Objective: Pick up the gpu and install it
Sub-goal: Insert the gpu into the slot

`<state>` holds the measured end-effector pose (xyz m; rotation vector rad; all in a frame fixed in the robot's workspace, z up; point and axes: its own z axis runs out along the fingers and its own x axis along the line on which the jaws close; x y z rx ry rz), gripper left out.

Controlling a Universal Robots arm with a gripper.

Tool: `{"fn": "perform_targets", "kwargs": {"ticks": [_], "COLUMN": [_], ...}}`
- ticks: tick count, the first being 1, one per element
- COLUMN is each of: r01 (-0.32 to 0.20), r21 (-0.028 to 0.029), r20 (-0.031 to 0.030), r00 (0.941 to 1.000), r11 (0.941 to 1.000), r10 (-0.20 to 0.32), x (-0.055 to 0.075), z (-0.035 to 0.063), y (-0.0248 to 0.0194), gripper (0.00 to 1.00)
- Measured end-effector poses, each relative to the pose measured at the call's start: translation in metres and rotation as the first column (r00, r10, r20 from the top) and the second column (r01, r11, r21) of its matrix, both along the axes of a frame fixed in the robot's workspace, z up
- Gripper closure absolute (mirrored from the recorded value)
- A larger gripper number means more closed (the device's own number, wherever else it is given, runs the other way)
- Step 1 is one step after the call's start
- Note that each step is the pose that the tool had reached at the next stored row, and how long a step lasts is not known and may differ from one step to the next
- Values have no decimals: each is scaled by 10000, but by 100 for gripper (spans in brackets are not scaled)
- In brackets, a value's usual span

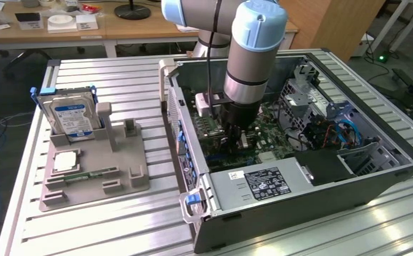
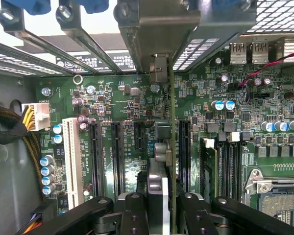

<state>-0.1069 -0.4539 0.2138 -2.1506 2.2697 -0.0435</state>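
My gripper [image 1: 235, 129] is reaching down inside the open computer case [image 1: 192, 176], over the green motherboard [image 1: 263, 138]. In the wrist view the gripper [image 2: 161, 213] is shut on the gpu [image 2: 172, 122], which I see edge-on as a thin green board with its metal bracket [image 2: 159, 68] at the far end near the case's rear slot openings. The card stands upright over the motherboard [image 2: 122, 98], between two black expansion slots [image 2: 139, 137] [image 2: 184, 147]. Whether its edge is in a slot I cannot tell.
On the exterior view's left, a grey fixture tray [image 1: 121, 181] holds a silver hard drive with a blue label [image 1: 71, 117], a processor [image 1: 64, 160] and a memory stick [image 1: 85, 175]. A power supply [image 1: 259, 184] fills the case's near end. Cable bundles [image 2: 5, 129] lie beside the board.
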Motion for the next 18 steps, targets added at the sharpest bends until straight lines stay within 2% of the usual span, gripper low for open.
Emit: {"fn": "perform_targets", "kwargs": {"ticks": [5, 18], "r01": [-1, -1], "r21": [23, 31], "r20": [5, 5], "r00": [10000, 10000], "r11": [10000, 10000], "r10": [1, 1], "x": [-1, -15], "z": [40, 29], "y": [0, 0], "gripper": [72, 72]}}
